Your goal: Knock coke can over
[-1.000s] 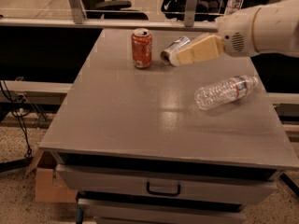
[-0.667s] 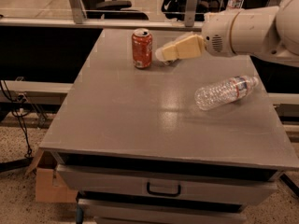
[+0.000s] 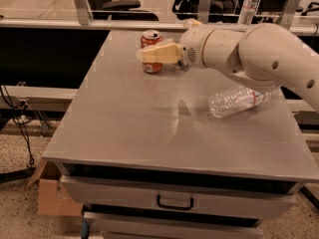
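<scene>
Swings leftward along the far edge of the grey metal bench (image 3: 129, 133) from its place a second ago, off to the can's right: cream two-finger gripper (image 3: 144, 55) on the white robot arm (image 3: 249, 49), now crossing in front of the small red-orange aluminium coke can (image 3: 151, 37) at mid-height. Shows fingers fully open with a wide gap between them and nothing in their hold. Stands upright, that can, near the far edge and left of its middle, silver top and pull tab showing above the fingers, base flat on the bench below them. Cannot tell whether touching the can or only passing just in front of it. Lies on its side toward the right edge, well apart from both: clear plastic water bottle (image 3: 237, 100). Counts as approach done, with the tipping itself not yet done. Needs, by judgement, a firm sideways push high on the can, so as to topple rather than slide it.
</scene>
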### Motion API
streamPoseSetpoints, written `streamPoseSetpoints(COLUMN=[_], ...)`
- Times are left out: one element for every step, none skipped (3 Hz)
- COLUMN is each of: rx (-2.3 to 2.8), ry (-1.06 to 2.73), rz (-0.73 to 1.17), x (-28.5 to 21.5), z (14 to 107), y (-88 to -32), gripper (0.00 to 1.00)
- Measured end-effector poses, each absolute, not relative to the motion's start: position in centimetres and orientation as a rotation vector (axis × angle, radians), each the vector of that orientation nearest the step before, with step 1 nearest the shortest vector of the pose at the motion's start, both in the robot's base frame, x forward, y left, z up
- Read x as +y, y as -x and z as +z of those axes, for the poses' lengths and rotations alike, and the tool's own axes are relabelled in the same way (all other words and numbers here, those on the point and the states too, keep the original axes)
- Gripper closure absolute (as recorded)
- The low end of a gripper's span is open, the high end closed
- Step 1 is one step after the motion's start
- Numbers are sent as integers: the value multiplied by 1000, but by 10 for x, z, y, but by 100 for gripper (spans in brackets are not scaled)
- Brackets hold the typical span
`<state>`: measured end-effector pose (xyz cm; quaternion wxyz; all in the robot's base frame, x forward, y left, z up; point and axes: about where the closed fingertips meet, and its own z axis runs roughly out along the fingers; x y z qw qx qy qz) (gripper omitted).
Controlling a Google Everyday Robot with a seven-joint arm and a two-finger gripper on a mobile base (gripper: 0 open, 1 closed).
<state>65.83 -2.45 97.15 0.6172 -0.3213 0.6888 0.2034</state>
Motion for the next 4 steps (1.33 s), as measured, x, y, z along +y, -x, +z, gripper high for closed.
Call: streamPoseSetpoints(rx=[1529,1500,1499,1527], ry=[723,742,762,761], rz=[530,541,530,503], x=[10,32,40,30], z=[963,954,947,924], y=[-677,-694,-710,-730], gripper=[0,0,0,0])
